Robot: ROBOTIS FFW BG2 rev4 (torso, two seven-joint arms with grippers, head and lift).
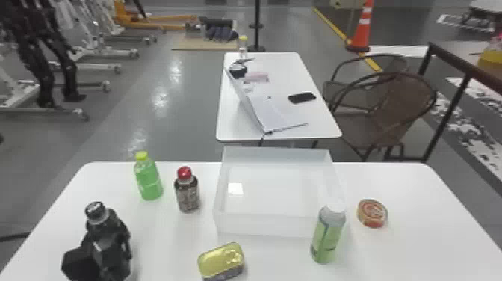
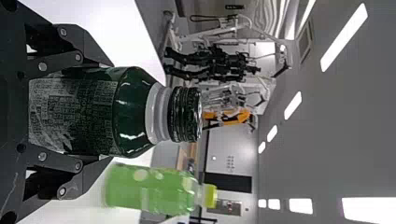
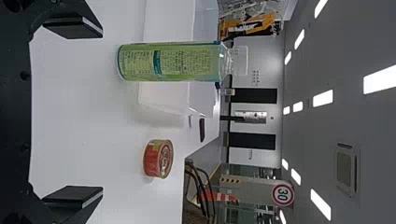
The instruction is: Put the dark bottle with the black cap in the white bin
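At the left front of the table in the head view is my left gripper (image 1: pixel 106 248), with the black cap of the dark bottle (image 1: pixel 96 212) above its fingers. In the left wrist view, my left gripper (image 2: pixel 111 112) has one finger against each side of the dark bottle (image 2: pixel 133 112), shut on it below the shoulder. Whether the bottle's base touches the table cannot be told. The white bin (image 1: pixel 272 225) stands at the table's far middle, to the right of the bottle. My right gripper (image 3: pixel 102 112) is open and holds nothing, its fingers wide apart in the right wrist view.
A green bottle (image 1: pixel 149 181) and a red-capped bottle (image 1: pixel 187 194) stand between the left gripper and the bin. A yellow tin (image 1: pixel 221 259) lies in front. Close to the bin's near right corner is a tall green bottle (image 1: pixel 327 237), with a round can (image 1: pixel 372 213) farther right.
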